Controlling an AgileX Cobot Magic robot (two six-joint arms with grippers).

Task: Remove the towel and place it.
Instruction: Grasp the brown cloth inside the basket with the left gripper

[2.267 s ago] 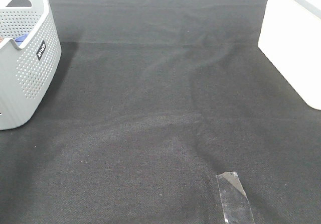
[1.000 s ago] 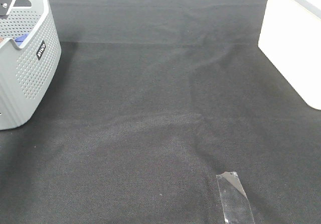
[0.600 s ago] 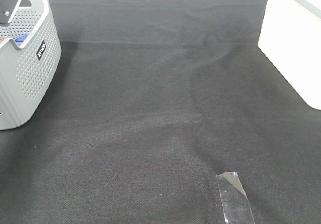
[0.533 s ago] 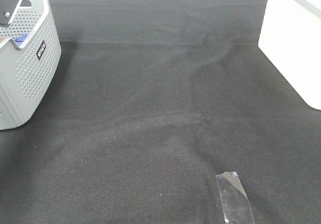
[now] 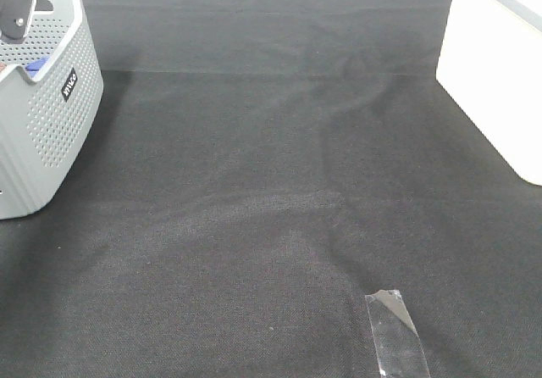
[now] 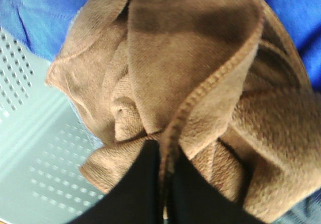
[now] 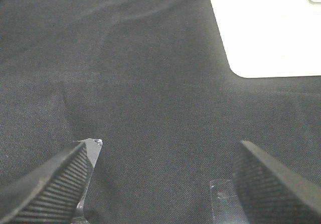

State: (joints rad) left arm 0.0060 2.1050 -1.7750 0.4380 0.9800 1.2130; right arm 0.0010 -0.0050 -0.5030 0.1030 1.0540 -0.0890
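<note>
I record that my left end effector has just pinched shut on a hem fold of the brown towel directly ahead in the perforated basket, so lift-out looks ready.

A grey perforated plastic basket is standing at the far left of the desk, on a wrinkled black woven cloth that is covering the surface, and blue fabric is lying inside it. A white box with rounded corners is sitting at the far right, well apart from the basket. A short strip of clear tape is lying flat on the cloth near the front.
</note>
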